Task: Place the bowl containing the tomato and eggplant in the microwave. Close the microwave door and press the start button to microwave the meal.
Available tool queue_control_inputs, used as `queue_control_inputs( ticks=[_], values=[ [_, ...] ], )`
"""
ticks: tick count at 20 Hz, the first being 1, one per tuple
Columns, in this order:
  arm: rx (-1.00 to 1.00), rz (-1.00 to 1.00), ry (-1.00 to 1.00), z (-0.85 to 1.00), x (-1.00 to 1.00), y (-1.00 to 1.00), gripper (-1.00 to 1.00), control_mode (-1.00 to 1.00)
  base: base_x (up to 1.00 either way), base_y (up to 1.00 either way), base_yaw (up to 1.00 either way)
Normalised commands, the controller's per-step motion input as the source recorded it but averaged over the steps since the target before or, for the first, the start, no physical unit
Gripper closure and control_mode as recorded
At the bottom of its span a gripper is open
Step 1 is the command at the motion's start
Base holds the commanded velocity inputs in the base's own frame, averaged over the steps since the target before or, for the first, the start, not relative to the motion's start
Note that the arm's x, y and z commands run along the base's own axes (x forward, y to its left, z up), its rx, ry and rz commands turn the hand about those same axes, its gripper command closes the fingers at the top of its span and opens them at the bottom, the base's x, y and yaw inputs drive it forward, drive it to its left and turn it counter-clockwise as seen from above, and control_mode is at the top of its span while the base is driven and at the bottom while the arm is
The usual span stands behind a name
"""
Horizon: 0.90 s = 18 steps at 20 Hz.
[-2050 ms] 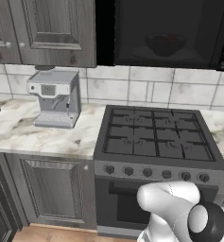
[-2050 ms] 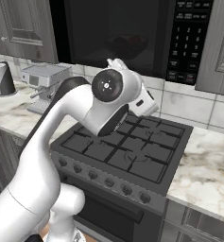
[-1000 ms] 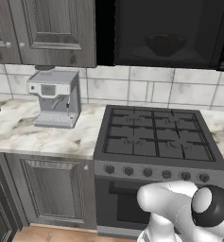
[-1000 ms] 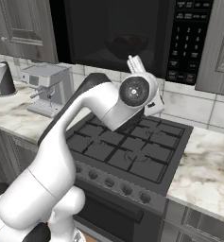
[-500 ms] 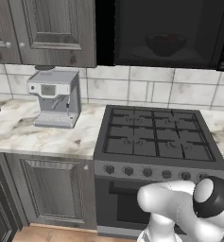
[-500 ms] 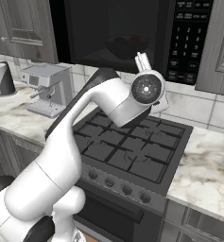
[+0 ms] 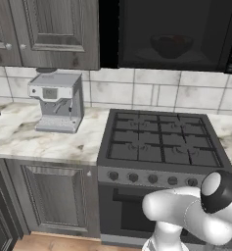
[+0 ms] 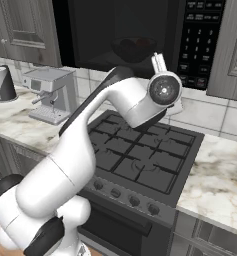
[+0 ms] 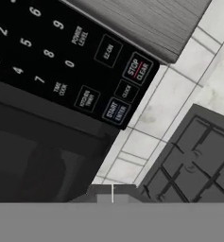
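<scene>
The microwave hangs above the stove with its microwave door shut. Through the dark window the bowl shows dimly on the turntable. A faint reddish spot in it is the tomato. The eggplant is too dark to make out. My gripper is shut, holds nothing and points forward, toward the microwave, just left of the button strip and below the door's lower right corner. In the hand view my gripper sits below the start button, apart from it, and the stop button lies beyond.
The black stove with its grates lies under the arm. A grey coffee machine stands on the marble counter to the left, and a dark canister stands farther left. Grey cabinet doors flank the microwave.
The arm has swung the hand to the right along the microwave front and up toward the button strip. The gripper has stayed shut. The bowl and door have not moved.
</scene>
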Motion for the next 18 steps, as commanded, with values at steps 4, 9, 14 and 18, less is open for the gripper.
queue_control_inputs(
  ticks=[4,9,14,18],
  values=[
    [0.02,0.00,0.00,0.00,0.23,-0.15,1.00,-1.00,0.00,0.00,0.00],
    [0.03,0.00,0.00,0.00,0.27,-0.15,1.00,-1.00,0.00,0.00,0.00],
    [0.04,0.00,0.00,-0.08,0.23,-0.20,1.00,-1.00,0.00,0.00,0.00],
    [0.05,0.00,0.00,-0.11,0.27,-0.16,1.00,-1.00,0.00,0.00,0.00]
  ],
)
